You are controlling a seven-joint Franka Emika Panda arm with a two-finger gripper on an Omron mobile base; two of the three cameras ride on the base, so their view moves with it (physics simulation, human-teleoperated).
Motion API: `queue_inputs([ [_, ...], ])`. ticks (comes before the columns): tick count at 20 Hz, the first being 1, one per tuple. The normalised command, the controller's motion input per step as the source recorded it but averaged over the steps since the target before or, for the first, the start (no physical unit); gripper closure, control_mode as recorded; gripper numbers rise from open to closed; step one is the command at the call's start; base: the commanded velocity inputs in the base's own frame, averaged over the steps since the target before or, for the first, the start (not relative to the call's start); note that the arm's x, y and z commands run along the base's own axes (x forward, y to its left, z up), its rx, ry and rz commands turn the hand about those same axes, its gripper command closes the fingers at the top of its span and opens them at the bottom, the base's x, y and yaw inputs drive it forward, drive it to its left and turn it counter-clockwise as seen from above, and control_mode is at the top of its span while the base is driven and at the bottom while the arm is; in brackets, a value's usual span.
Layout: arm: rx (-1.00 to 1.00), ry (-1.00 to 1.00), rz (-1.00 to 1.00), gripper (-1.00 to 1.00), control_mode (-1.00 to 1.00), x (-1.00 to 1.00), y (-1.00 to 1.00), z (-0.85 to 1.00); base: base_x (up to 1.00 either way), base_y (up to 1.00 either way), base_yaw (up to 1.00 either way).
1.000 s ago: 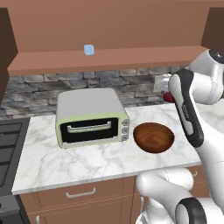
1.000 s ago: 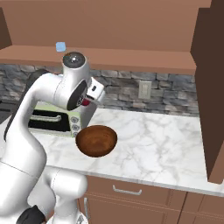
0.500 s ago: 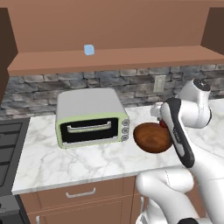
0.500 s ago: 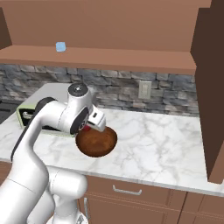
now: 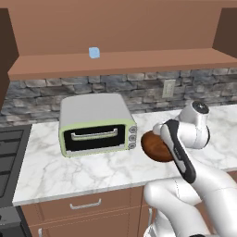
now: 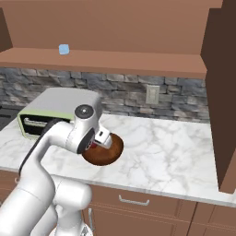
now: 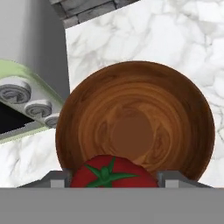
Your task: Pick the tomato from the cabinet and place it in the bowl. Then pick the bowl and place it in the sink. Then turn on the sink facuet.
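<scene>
1. I see the gripper (image 7: 114, 181) clamped on the tomato (image 7: 113, 173), right above the bowl (image 7: 135, 120); fingertips mostly cut off.
2. Bowl sits on the counter (image 5: 92, 169) beside the toaster oven (image 5: 96, 123), half hidden by the arm in the base views.

Home kitchen, rendered: white marble counter (image 5: 92, 171) ran under a grey stone backsplash (image 5: 139, 88), with a green-fronted toaster oven (image 5: 97, 125), a stovetop corner (image 5: 9, 162), wooden lower cupboards with silver bar handles (image 6: 152, 207), and a reddish-brown wall cabinet (image 6: 120, 60).
</scene>
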Motion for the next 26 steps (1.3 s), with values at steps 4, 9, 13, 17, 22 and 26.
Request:
queue_inputs([
  [4,-0.04,0.03,0.00,1.00,-1.00,0.30,0.05,-0.46,0.00,0.00,0.00],
  [9,-0.02,0.01,0.00,1.00,-1.00,0.15,0.00,-0.55,0.00,0.00,0.00],
  [13,0.00,0.00,0.00,1.00,-1.00,0.05,0.00,-0.29,0.00,0.00,0.00],
  [17,0.00,0.00,0.00,-1.00,-1.00,0.00,0.00,-0.03,0.00,0.00,0.00],
  [22,0.00,0.00,0.00,-1.00,-1.00,0.00,-0.01,0.01,0.00,0.00,0.00],
  [26,0.00,0.00,0.00,-1.00,-1.00,0.00,-0.06,0.32,0.00,0.00,0.00],
])
